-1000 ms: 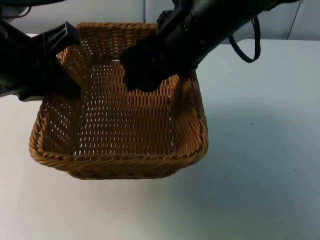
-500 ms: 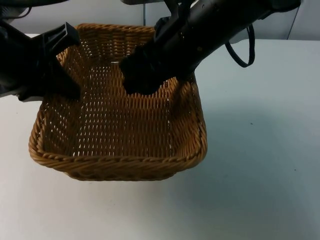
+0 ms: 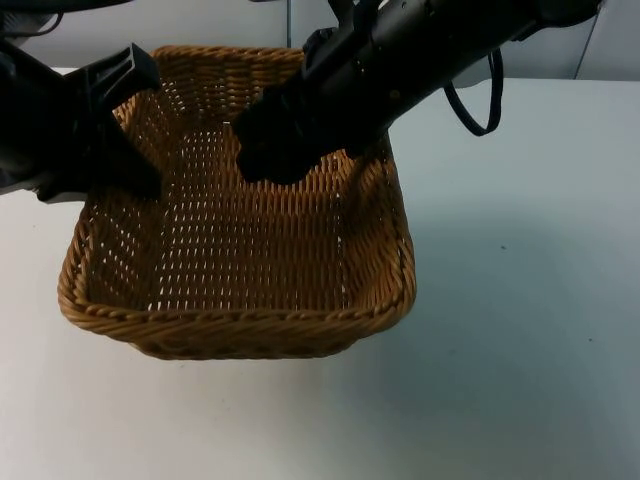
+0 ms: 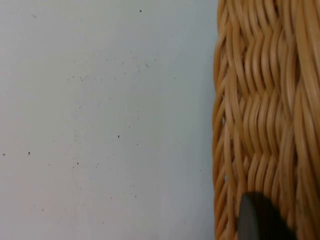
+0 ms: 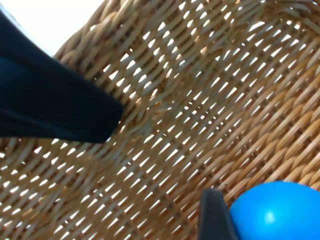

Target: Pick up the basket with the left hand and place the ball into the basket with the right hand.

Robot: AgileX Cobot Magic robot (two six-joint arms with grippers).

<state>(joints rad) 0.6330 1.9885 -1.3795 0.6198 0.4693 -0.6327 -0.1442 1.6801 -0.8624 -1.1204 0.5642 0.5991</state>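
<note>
Wicker basket (image 3: 240, 250) hangs by its left rim in our left gripper (image 3: 125, 165), clamped there, while our right gripper (image 3: 272, 160), pinching the blue ball (image 5: 280, 210), is still over the basket's inside, so release seems near.

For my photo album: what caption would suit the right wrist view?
Blue ball beside the right gripper's black fingertip, over the woven wicker basket.

Rough woven wicker basket (image 3: 240, 300), glossy smooth ball (image 5: 280, 212), matt white table (image 3: 520, 350)
</note>
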